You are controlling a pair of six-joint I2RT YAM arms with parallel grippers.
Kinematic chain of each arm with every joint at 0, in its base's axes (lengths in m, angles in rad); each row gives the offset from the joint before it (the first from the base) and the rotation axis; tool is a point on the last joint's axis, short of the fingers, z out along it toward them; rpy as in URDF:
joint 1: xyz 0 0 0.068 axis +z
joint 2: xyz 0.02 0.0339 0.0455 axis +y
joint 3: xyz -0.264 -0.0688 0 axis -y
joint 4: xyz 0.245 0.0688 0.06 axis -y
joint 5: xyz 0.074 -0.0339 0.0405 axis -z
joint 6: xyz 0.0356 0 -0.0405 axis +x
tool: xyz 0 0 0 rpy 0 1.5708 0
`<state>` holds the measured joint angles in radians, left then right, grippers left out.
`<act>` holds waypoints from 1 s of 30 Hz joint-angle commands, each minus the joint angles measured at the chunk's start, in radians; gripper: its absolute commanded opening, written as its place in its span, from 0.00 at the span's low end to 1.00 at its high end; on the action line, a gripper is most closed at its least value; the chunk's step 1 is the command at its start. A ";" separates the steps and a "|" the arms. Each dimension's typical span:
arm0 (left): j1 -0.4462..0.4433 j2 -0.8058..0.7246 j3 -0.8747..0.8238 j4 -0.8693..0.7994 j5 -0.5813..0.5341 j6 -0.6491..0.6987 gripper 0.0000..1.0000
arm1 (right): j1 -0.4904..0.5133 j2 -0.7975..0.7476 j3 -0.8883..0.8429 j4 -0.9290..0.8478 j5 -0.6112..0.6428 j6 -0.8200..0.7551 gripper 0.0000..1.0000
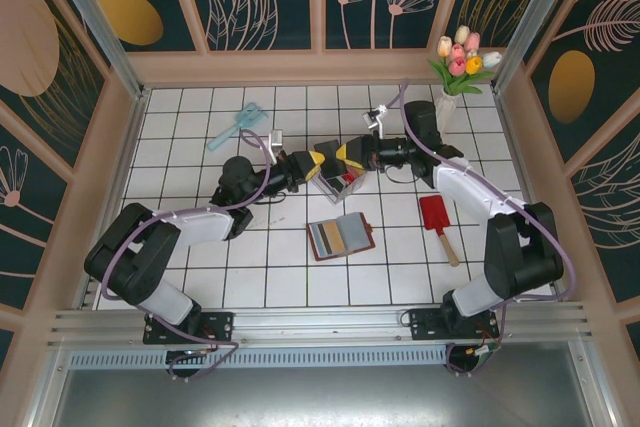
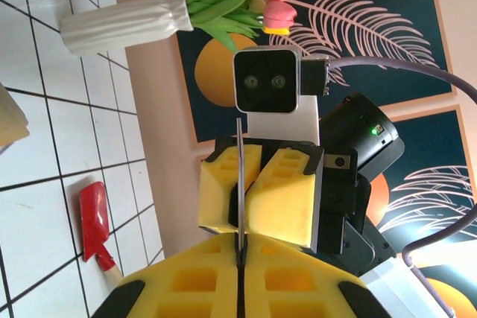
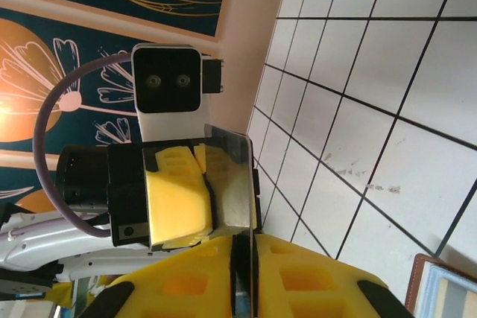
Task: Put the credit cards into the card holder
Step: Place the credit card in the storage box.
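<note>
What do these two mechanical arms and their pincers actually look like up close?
The left arm and right arm have smooth white shells between chunky black joints. A purple cable loops along each. The left gripper and right gripper end in blocky yellow fingers moulded with rectangular hollows. Behind each pair sits a small white camera box with a black two-lens face.

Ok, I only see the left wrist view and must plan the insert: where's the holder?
Observer: The holder lies open on the table, left of the red scoop.
Operator: What's under the card?
Observer: A clear tray, right below where the left tool and right tool both grip the card.
Operator: Card colour?
Observer: Its face looks dark and glossy in the right wrist view.
</note>
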<state>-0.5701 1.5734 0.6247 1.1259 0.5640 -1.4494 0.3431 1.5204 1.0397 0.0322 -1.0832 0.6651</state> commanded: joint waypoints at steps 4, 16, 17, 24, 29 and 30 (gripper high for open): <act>0.001 0.021 -0.013 -0.028 -0.054 0.013 0.25 | -0.006 0.036 0.091 -0.173 0.109 -0.194 0.00; 0.012 -0.104 -0.048 -0.655 -0.400 0.175 0.64 | 0.157 0.175 0.213 -0.356 0.794 -0.627 0.00; 0.014 -0.104 -0.043 -0.666 -0.400 0.182 0.64 | 0.167 0.183 0.217 -0.352 0.808 -0.640 0.00; 0.016 -0.098 -0.032 -0.680 -0.391 0.197 0.65 | 0.239 0.260 0.253 -0.370 0.943 -0.706 0.00; 0.015 -0.090 -0.043 -0.662 -0.383 0.190 0.65 | 0.253 0.286 0.260 -0.380 0.988 -0.728 0.00; 0.015 -0.089 -0.045 -0.658 -0.382 0.189 0.65 | 0.257 0.292 0.261 -0.383 0.990 -0.732 0.00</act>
<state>-0.5617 1.4883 0.5667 0.4778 0.1932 -1.2751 0.5919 1.7958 1.2659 -0.3229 -0.1539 -0.0246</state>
